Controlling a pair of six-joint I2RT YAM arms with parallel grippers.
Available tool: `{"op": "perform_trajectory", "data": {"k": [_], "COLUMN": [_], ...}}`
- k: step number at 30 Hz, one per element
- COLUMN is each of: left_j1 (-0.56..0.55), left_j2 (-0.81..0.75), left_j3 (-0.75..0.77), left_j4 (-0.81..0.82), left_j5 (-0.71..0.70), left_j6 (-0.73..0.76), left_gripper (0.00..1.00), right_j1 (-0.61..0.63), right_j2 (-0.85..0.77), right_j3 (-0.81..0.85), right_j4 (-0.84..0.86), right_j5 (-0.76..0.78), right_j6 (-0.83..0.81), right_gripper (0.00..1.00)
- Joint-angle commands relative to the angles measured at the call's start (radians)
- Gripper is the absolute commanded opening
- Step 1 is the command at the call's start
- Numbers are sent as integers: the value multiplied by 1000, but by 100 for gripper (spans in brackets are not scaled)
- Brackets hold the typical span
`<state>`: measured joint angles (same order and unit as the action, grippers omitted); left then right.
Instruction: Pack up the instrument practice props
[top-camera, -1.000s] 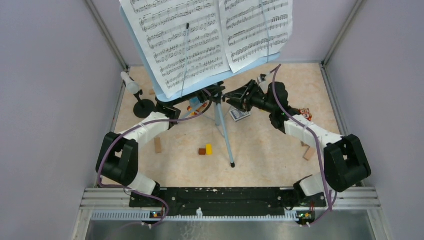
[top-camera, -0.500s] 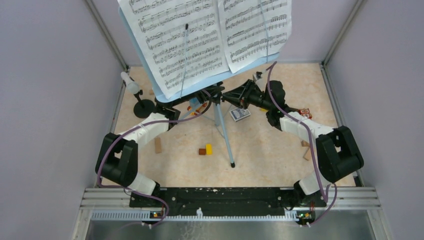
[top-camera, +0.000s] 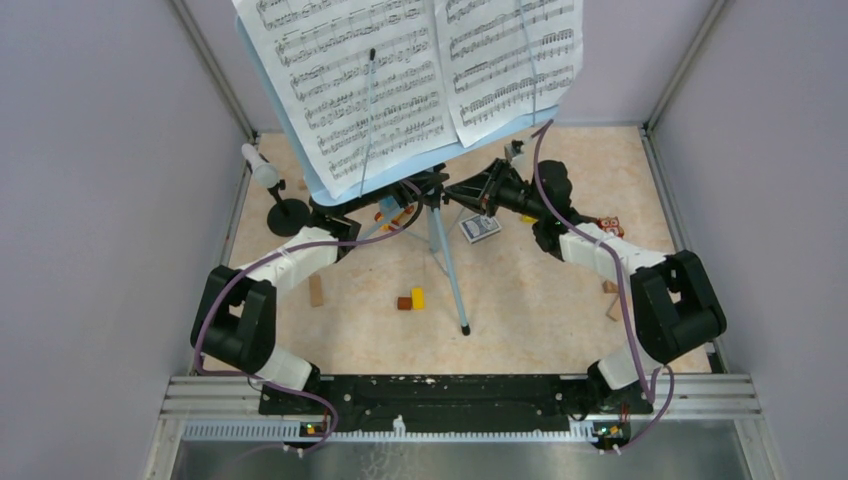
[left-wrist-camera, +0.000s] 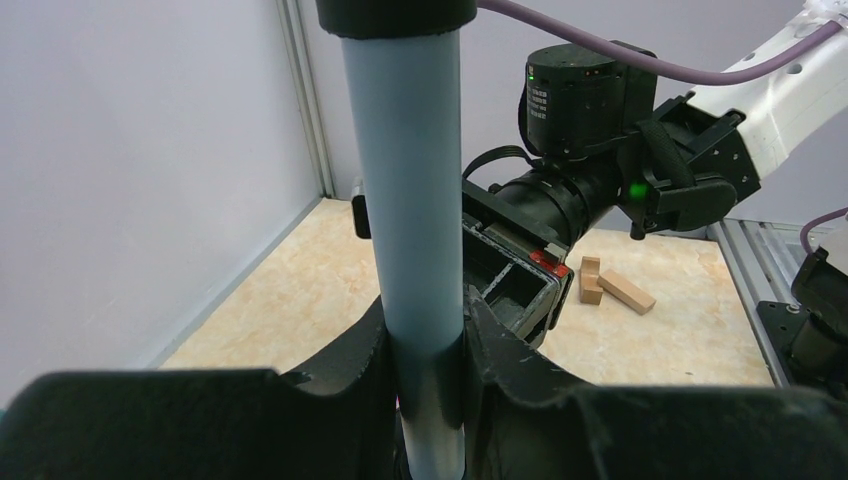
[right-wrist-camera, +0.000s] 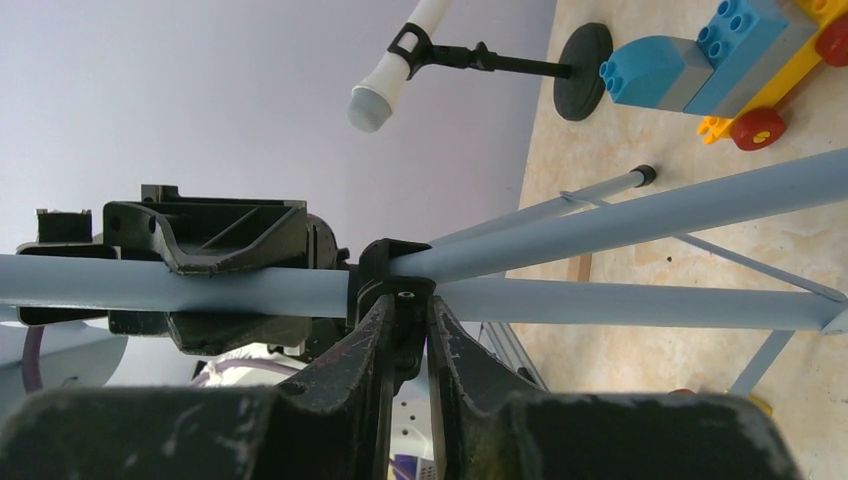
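The light-blue music stand (top-camera: 446, 262) stands upright on its tripod near the middle of the table, its white sheet-music pages (top-camera: 400, 80) spread open on the rack above the pole (left-wrist-camera: 405, 200). The left gripper (left-wrist-camera: 425, 335) reaches the pole from the left, and its fingers are closed against both sides of the tube, holding it just below a black collar. The right gripper (right-wrist-camera: 407, 320) comes to the pole from the right, its fingers drawn narrow and pinching the black hub (right-wrist-camera: 395, 272) where the tripod legs (right-wrist-camera: 640, 210) branch off. Left of the pole, near the side wall, the white toy microphone (top-camera: 262, 165) sits tilted in a black round-based holder (top-camera: 288, 215). A blue-and-orange toy car (right-wrist-camera: 720, 60) lies on the table close to the pole on the holder's side. Just right of the pole lies a card deck (top-camera: 480, 228). In front of the pole, small red and yellow blocks (top-camera: 411, 299) sit together, with a wooden block (top-camera: 316, 290) further left. Two more wooden blocks (left-wrist-camera: 615, 288) rest well right of the pole.
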<state>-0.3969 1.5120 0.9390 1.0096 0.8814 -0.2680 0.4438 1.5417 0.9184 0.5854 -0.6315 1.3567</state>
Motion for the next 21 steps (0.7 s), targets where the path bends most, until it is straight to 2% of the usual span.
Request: {"op": "perform_trajectory", "data": {"k": [1, 6, 9, 13, 15, 19, 21], "left_j1": [2, 1, 1, 1, 1, 1, 1], "left_j2": [7, 4, 4, 4, 5, 11, 12], "left_j3": [-43, -41, -39, -28, -22, -14, -14], "left_j4": [-31, -35, -41, -61, -74, -81, -82], "left_j5": [105, 105, 106, 110, 112, 118, 118], "left_j6": [98, 96, 95, 99, 100, 95, 95], "left_gripper": [0, 0, 0, 0, 0, 0, 0], "right_j1": [1, 6, 14, 37, 64, 178, 237], "right_j2": [7, 14, 18, 12, -21, -132, -174], "right_j3": [53, 59, 73, 79, 47, -47, -94], "right_j4": [71, 74, 60, 42, 43, 26, 50], "right_j5": [-98, -124, -134, -131, -95, 79, 145], "right_j6": [-39, -64, -89, -188, -304, -709, -854], "right_gripper": [15, 10, 0, 0, 0, 0, 0]}}
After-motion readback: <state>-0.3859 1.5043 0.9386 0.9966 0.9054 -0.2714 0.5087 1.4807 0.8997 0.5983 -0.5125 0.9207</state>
